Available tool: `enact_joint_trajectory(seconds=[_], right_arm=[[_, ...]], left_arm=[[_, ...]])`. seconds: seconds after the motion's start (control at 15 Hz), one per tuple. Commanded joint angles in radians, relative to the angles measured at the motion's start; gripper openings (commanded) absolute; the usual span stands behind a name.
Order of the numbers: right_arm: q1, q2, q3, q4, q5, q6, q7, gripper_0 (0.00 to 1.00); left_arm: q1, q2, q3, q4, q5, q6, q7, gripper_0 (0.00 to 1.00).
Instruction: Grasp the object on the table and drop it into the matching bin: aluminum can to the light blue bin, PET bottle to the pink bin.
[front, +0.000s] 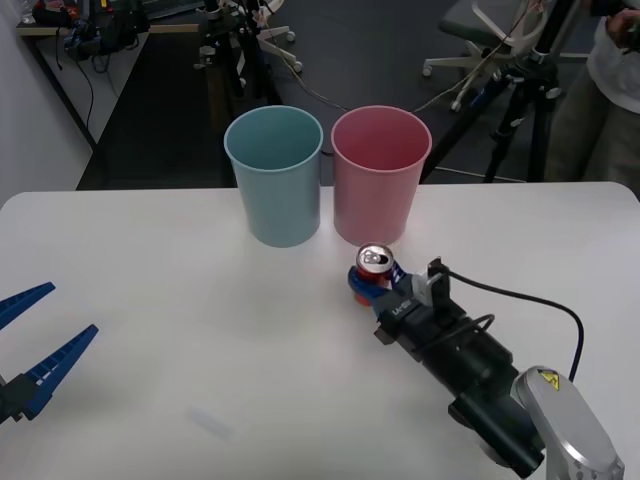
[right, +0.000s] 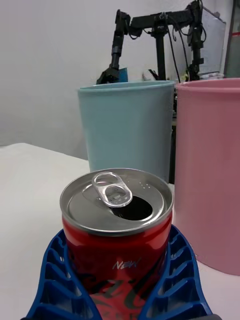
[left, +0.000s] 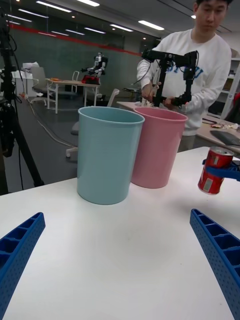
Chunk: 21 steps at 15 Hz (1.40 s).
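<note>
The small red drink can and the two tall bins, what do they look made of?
Small red drink can, held in the right gripper: thin metal, likely aluminium; shiny silver top. Light blue bin and pink bin: apparently moulded plastic, matte, smooth, rolled rims.

Can (front: 375, 262) before the pink bin (front: 380, 170), seemingly lifted; light blue bin (front: 274, 172) left.

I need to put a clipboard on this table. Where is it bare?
Bare: the table between the left claw and the aluminum can, in front of the light blue bin. Crowded: around the right claw, beside the pink bin.
</note>
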Motion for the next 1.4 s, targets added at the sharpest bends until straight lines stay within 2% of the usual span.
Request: enact_joint_trajectory(seconds=[0.07,0.27,0.47,0.67,1.0,1.33,1.4], right_arm=[[0.028,-0.039,0.047,-0.119,0.053,0.075,-0.102,0.0],[0.057,-0.108,0.126,-0.294,0.12,0.19,-0.245,0.0],[0.063,-0.122,0.154,-0.406,0.189,0.215,-0.346,0.0],[0.034,-0.125,0.165,-0.48,0.293,0.25,-0.44,0.0],[-0.17,-0.125,0.208,-0.417,0.306,0.356,-0.532,0.0],[-0.433,-0.12,0.289,-0.221,0.237,0.562,-0.544,0.0],[-0.468,-0.108,0.292,-0.175,0.234,0.574,-0.547,0.0]], left_arm=[[0.0,0.0,0.0,0.0,0.0,0.0,0.0,1.0],[0.0,0.0,0.0,0.0,0.0,0.0,0.0,1.0],[0.0,0.0,0.0,0.0,0.0,0.0,0.0,1.0],[0.0,0.0,0.0,0.0,0.0,0.0,0.0,1.0],[0.0,0.0,0.0,0.0,0.0,0.0,0.0,1.0],[0.0,0.0,0.0,0.0,0.0,0.0,0.0,1.0],[0.0,0.0,0.0,0.0,0.0,0.0,0.0,1.0]])
